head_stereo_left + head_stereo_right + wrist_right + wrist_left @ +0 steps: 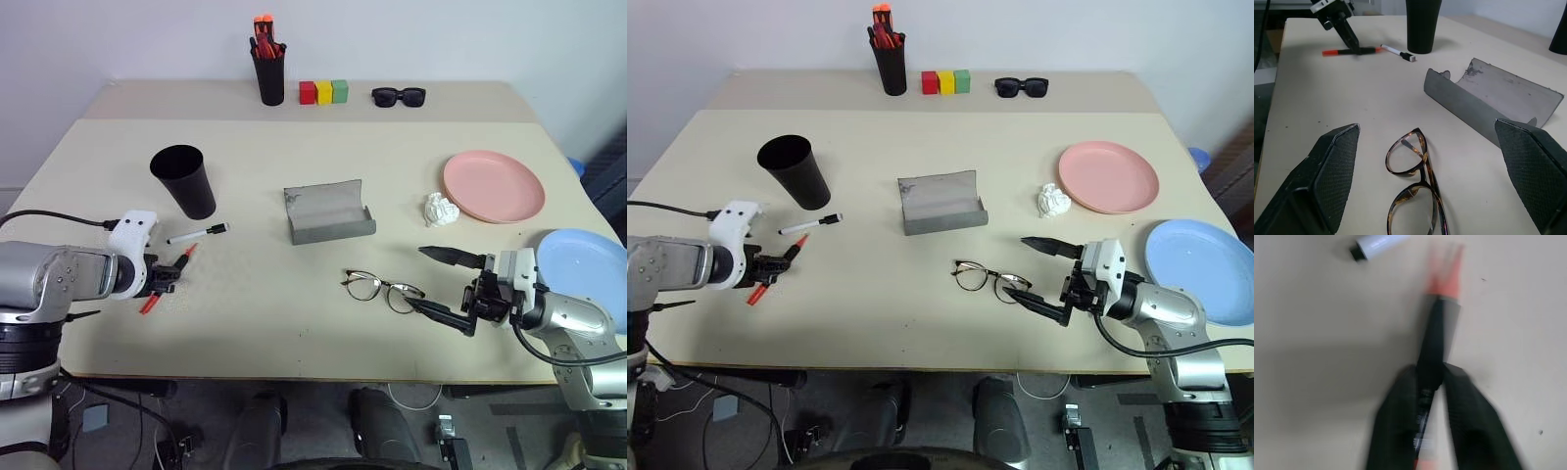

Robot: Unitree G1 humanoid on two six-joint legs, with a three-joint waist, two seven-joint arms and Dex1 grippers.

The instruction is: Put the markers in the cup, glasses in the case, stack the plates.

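Beige table [294, 323] against plain pale wall [441, 39], dark floor [323, 421] with cables beneath

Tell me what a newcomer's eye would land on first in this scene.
Probably the left gripper, shut on the red-tipped marker near the table's left edge, just in front of the black cup and the white marker. Next, the right gripper, wide open beside the glasses, with the grey case lying open behind them.

The left gripper [168, 277] seems closed on the red-tipped marker [165, 281] lying on the table [245, 176] (near the black cup [184, 180]); the right gripper [437, 282] gapes beside the glasses [382, 287].
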